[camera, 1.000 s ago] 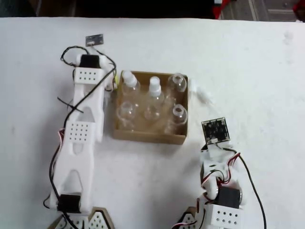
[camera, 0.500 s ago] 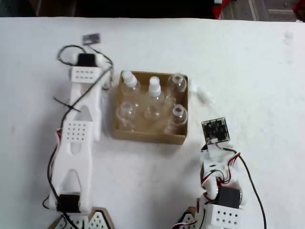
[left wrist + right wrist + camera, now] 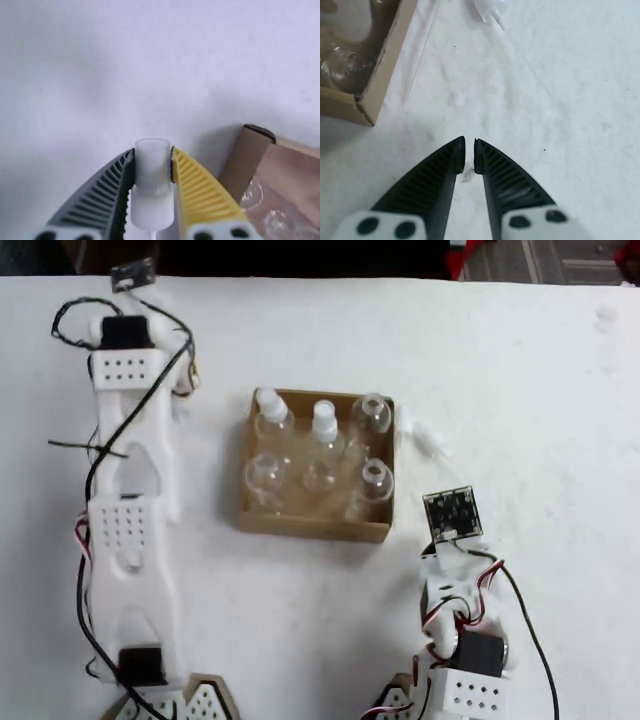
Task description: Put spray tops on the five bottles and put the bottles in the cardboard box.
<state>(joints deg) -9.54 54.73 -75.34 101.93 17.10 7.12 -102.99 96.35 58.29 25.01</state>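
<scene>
Cardboard box [image 3: 312,526] sits mid-frame in the high view on the white desk [image 3: 540,380]. It holds five clear bottles [image 3: 373,481], and the two at its upper left and upper middle wear fitted tops [image 3: 270,403]. The left arm [image 3: 125,490] lies stretched toward the upper left, its jaws clamped on a white spray top [image 3: 151,182]. A loose spray top [image 3: 424,438] lies just right of the box. The right jaws, at lower right, are closed but for a slit and hold nothing.

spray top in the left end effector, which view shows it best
The left wrist view: the spray top sits clamped in the left end effector, close up. In the high view the left arm covers it. The right wrist view looks at another, loose spray top on the table.
</scene>
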